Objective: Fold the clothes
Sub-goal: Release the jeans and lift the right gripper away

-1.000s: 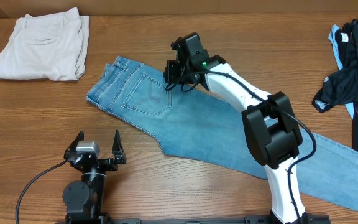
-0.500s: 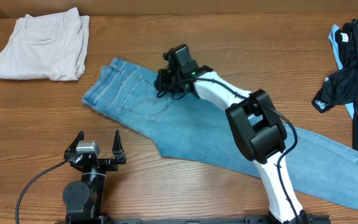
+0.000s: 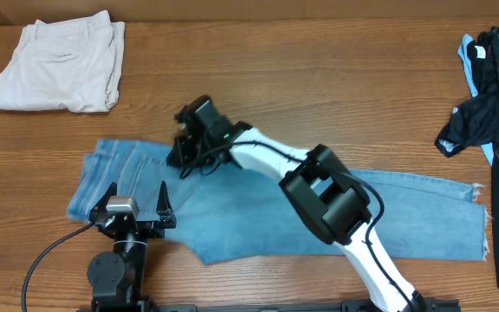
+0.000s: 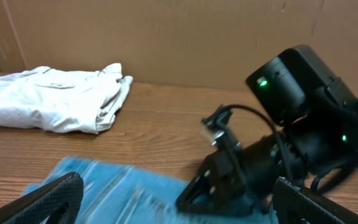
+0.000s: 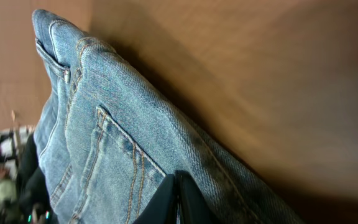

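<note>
The right gripper is pinching the jeans by the pocket, needing a low, even pull, while the left gripper is gaping wide.

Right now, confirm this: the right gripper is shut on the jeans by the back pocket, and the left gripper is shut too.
Wrong: the left gripper is open and empty, as the overhead view shows. The right gripper is shut on the jeans by the back pocket.

a robot test bench, lab-like
brown wood-grain table, plain brown cardboard wall behind, white-and-black cabled robot arm.
</note>
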